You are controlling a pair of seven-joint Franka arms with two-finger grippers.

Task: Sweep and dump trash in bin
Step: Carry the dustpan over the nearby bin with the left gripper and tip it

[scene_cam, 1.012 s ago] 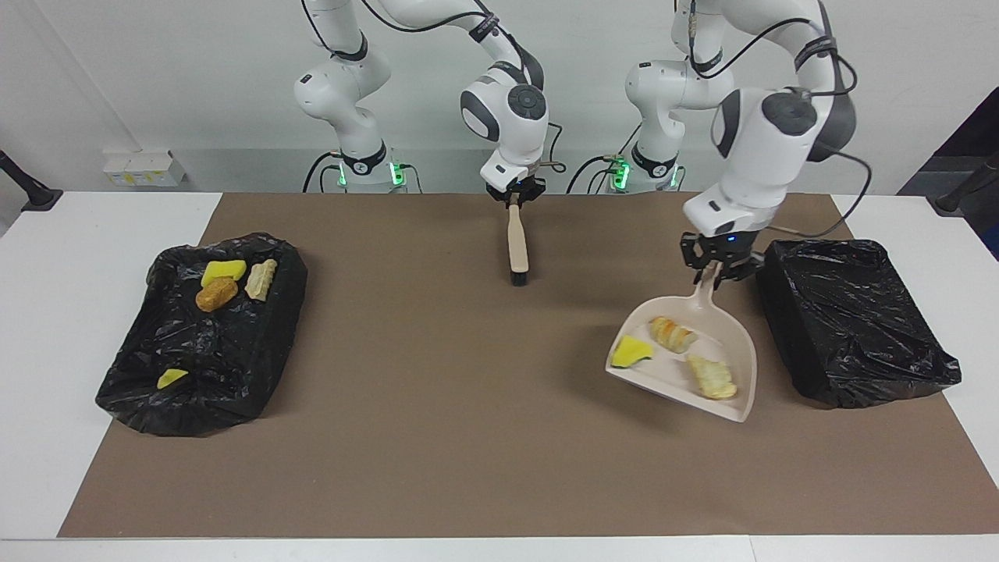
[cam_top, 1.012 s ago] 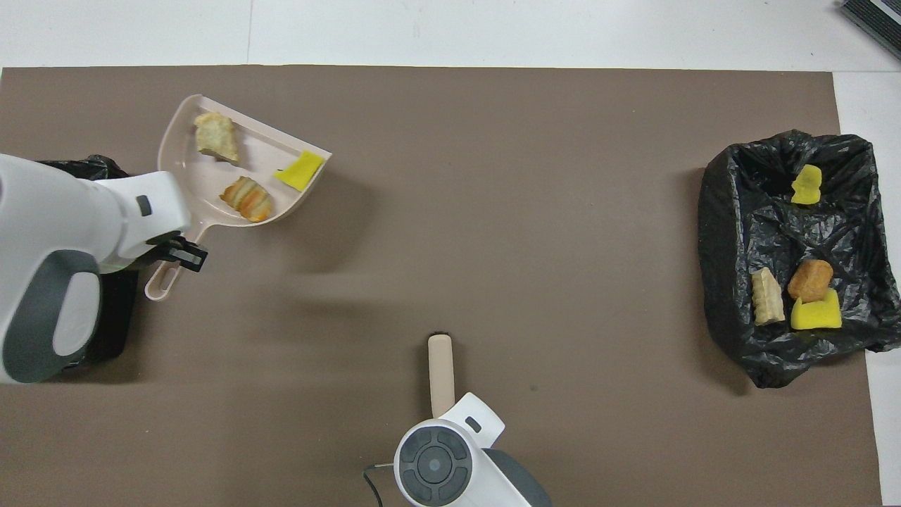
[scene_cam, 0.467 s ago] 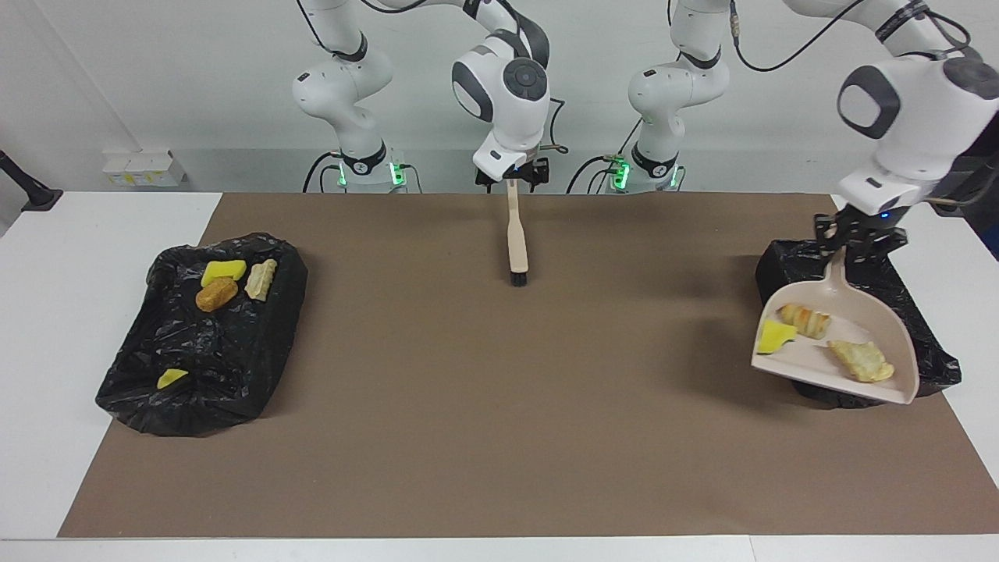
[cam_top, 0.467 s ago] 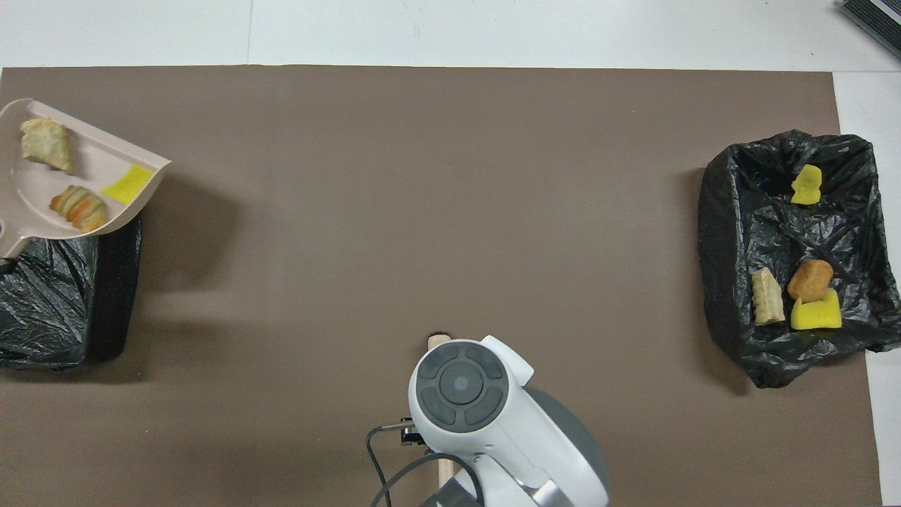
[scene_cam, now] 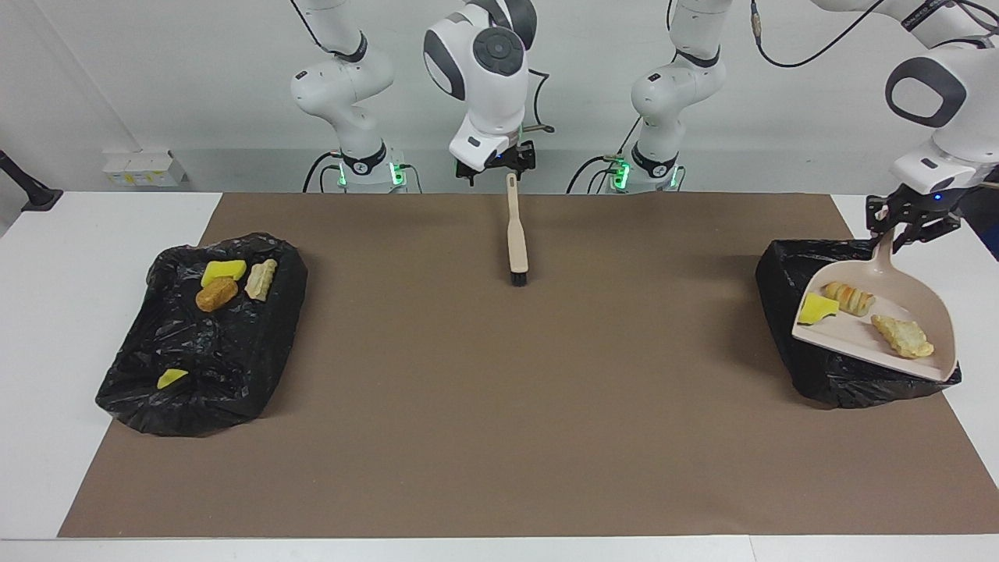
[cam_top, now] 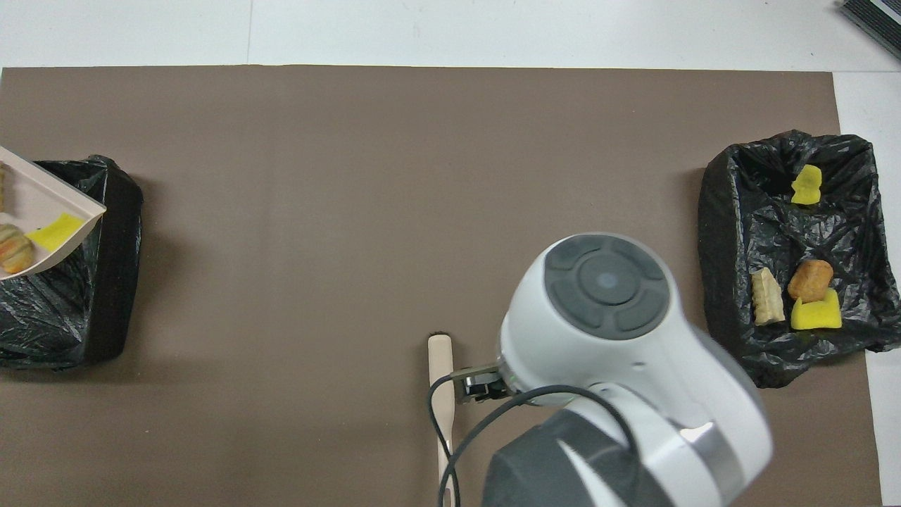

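No text, label, brand, number or sign can be read on anything in either view.

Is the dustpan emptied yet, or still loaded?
Still loaded. The dustpan, held by the left gripper over the black bin, carries a yellow sponge chunk and two pastry pieces.

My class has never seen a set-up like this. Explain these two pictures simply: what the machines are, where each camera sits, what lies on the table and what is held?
Two white robot arms stand at a table with a brown mat. One picture faces them from across the table; the other looks down from above their end.

The left tool grips the handle of a beige dustpan, raised over a black-lined bin. In the pan lie a yellow sponge chunk and two bread pieces.

The right tool hangs above the handle of a brush lying on the mat; it holds nothing.

A second black-lined bin at the right arm's end holds more scraps.
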